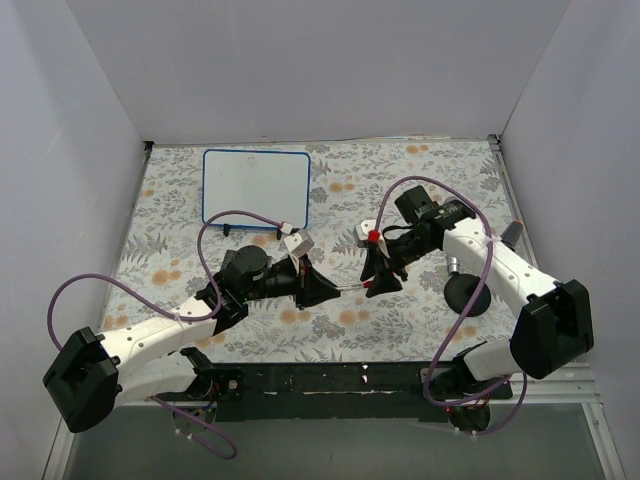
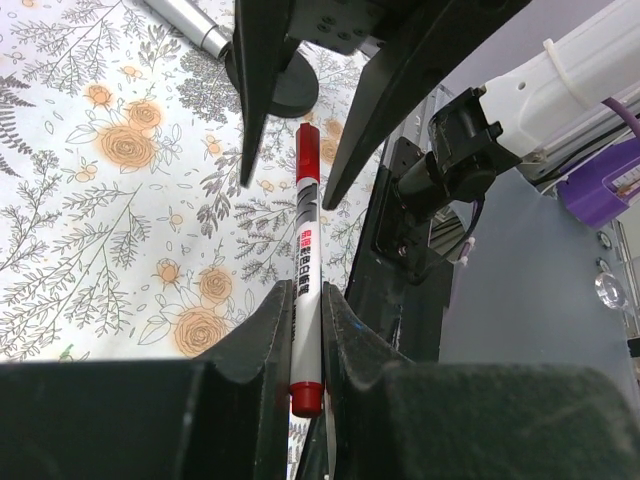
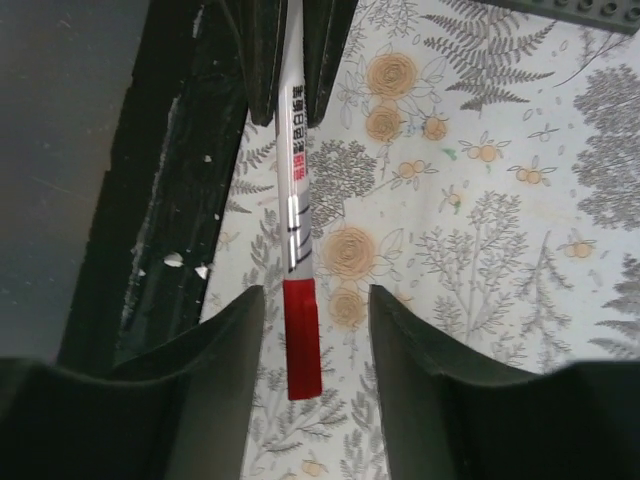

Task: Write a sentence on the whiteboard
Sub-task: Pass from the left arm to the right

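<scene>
The whiteboard lies flat at the back of the floral-patterned surface, left of centre and close to the left arm. Nearer the centre, a marker with a white barrel spans the gap between the two arm tips. The left fingers are pressed onto the barrel near its rear end, pinching it. The right fingers stand spread on either side of the red cap, with a gap showing on both sides. A black round base sits just beside the right arm.
</scene>
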